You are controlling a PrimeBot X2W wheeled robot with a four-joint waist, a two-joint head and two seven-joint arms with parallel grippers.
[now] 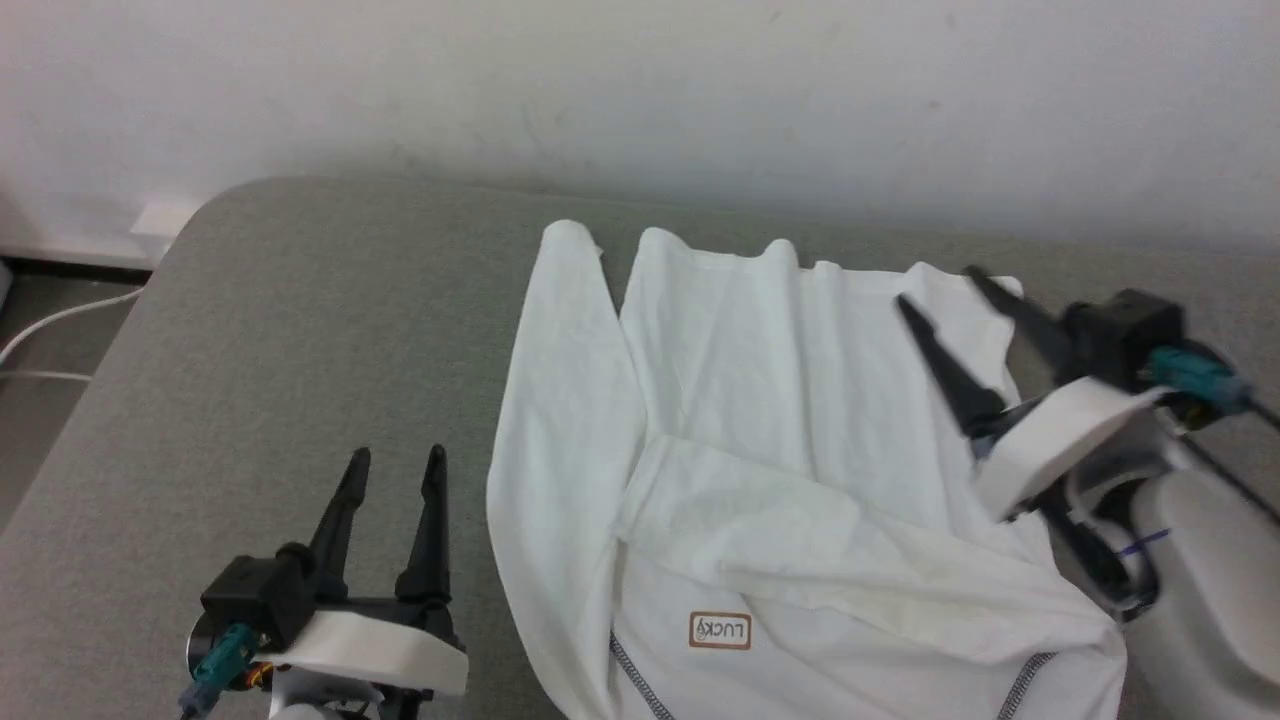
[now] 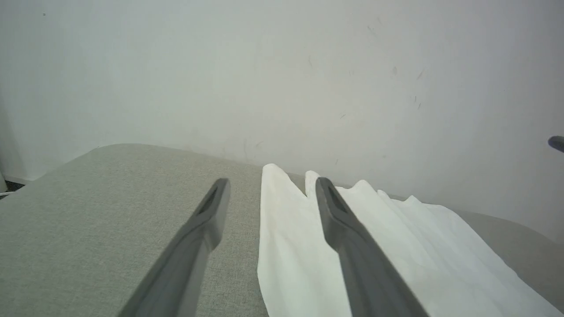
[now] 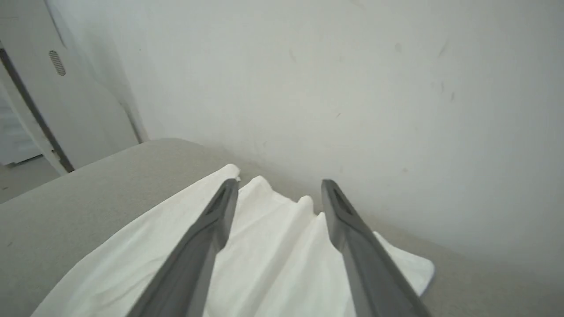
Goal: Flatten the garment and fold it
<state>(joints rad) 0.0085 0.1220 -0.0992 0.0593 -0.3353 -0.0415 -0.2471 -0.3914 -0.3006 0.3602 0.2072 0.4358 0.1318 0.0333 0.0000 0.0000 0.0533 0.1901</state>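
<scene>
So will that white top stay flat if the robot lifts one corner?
Probably not: the white top lies in soft wrinkles, so it likely droops. It looks thin, so probably light. Its sleeve, folded loosely across it, may slide off.

A bare indoor room: grey fabric-covered table [image 1: 300, 350] against a scuffed white wall [image 1: 640, 90].

White garment [image 1: 760, 400] w/ grey zigzag stitching [image 1: 630, 670] + brown-bordered patch [image 1: 720, 630]; grey fabric surface [image 1: 300, 330].

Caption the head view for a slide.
White garment, one sleeve crossed over its front, on grey table; left end effector open beside it, right end effector open over it.
</scene>
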